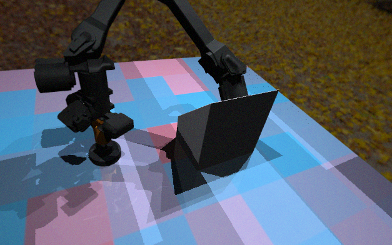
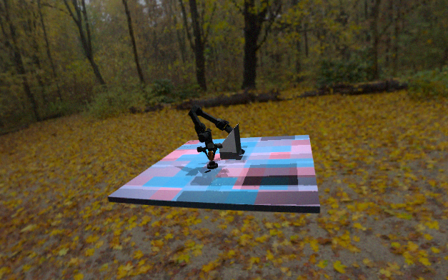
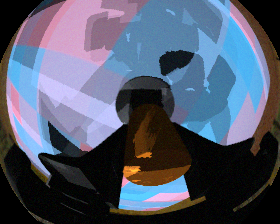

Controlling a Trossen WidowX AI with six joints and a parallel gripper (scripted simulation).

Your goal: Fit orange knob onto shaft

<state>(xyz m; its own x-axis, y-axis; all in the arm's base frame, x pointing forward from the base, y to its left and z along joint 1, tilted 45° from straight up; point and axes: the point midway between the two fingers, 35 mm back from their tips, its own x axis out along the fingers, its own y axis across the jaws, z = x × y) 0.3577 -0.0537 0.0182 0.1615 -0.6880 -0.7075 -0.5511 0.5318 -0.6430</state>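
One gripper (image 1: 101,123) is clamping the orange knob (image 1: 98,132) right over the round pedestal (image 1: 104,154) near the desk's (image 1: 306,137) middle; next it's needing flat alignment, then pushing down.

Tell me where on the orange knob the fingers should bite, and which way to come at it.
Grip the orange knob by its side walls, coming straight down from above, much as the gripper holds it now. It stands upright over the round pedestal, so a top-down hold on its flanks should leave its underside free to meet the shaft.

End effector (image 2: 211,154) grips orange knob (image 2: 211,156) above pedestal (image 2: 212,166).
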